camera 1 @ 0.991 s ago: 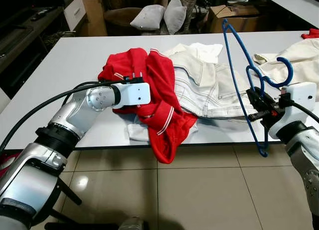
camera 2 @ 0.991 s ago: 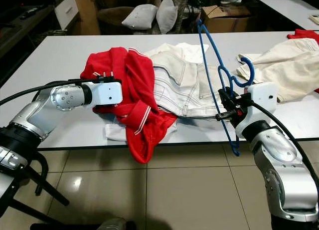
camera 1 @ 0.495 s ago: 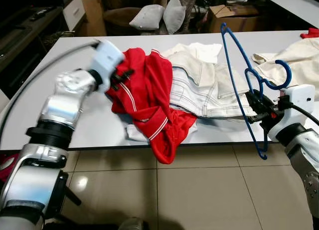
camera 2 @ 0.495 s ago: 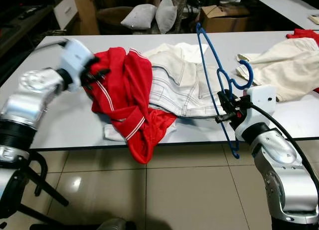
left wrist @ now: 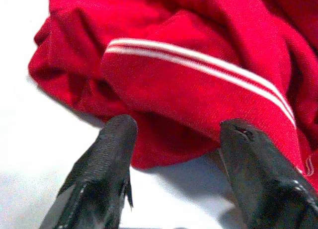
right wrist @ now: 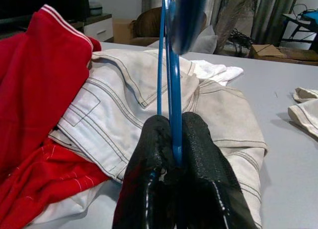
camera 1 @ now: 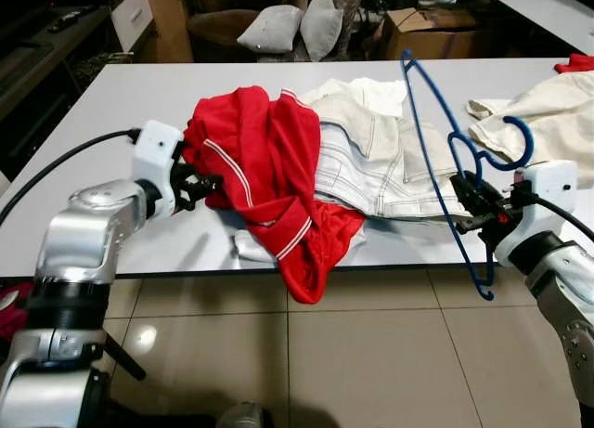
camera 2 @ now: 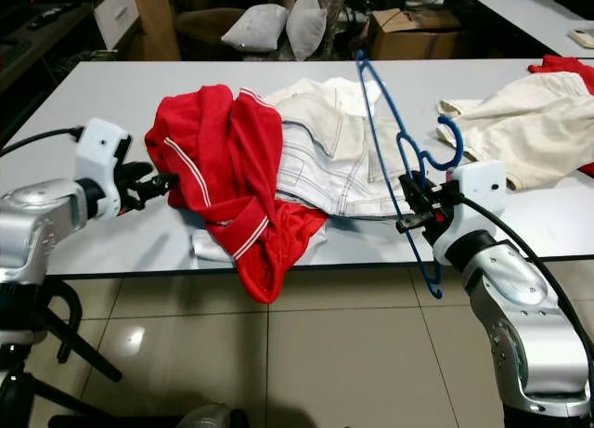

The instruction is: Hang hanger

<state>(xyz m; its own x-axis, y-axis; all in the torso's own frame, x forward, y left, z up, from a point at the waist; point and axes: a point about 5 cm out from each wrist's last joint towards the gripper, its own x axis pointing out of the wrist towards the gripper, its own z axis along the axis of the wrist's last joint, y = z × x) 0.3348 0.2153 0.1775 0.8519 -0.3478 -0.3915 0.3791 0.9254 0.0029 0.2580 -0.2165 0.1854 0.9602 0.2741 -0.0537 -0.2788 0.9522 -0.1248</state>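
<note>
One blue hanger is clamped upright in the right end effector; the left end effector, fingers spread, is just short of one red shirt on the tabletop.

So one blue hanger in the right gripper; on the table: one red shirt, two cream-white garments, plus two grey cushions and one cardboard box behind.

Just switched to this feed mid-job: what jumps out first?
The red garment heaped on the white table, spilling over its near edge, with the left gripper open right at its left side. On the right, the right gripper is clamped on a blue hanger, held upright beside the white jeans.
</note>
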